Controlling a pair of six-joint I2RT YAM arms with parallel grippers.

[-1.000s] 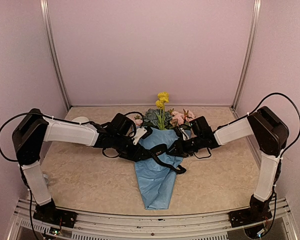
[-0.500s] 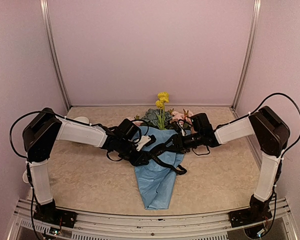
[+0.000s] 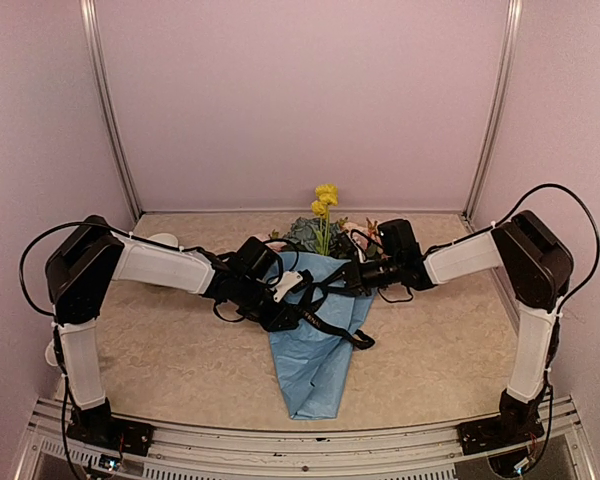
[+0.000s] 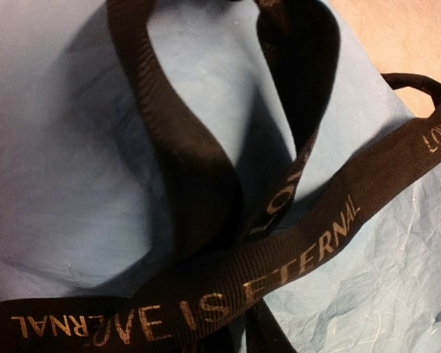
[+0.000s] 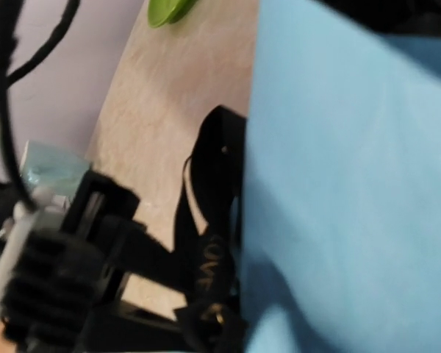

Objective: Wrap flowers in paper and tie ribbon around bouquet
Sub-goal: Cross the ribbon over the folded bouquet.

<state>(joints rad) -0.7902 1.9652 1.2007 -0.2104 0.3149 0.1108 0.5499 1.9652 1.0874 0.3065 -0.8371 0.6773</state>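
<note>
Bouquet (image 3: 316,360) lies flat on the beige, speckled stone-look surface (image 3: 160,350), between and under both pincers. Pale lilac walls (image 3: 300,100), metal corner rails (image 3: 110,120). Paper (image 4: 59,147) is matte light-blue, creased, cone-shaped. Ribbon (image 4: 279,272) is black woven, pale lettering, looped across the cone beside the left pincer (image 3: 296,311). Right pincer (image 3: 347,280) pressed together; left: can't tell.

Pale lilac panels close in the space: a back wall (image 3: 300,100) and two side walls (image 3: 30,120). Slim metal uprights (image 3: 110,110) stand in the back corners. The tabletop (image 3: 180,370) is mottled beige, stone-patterned, edged by a metal rail (image 3: 280,450) at the front. The light is soft and even.
</note>
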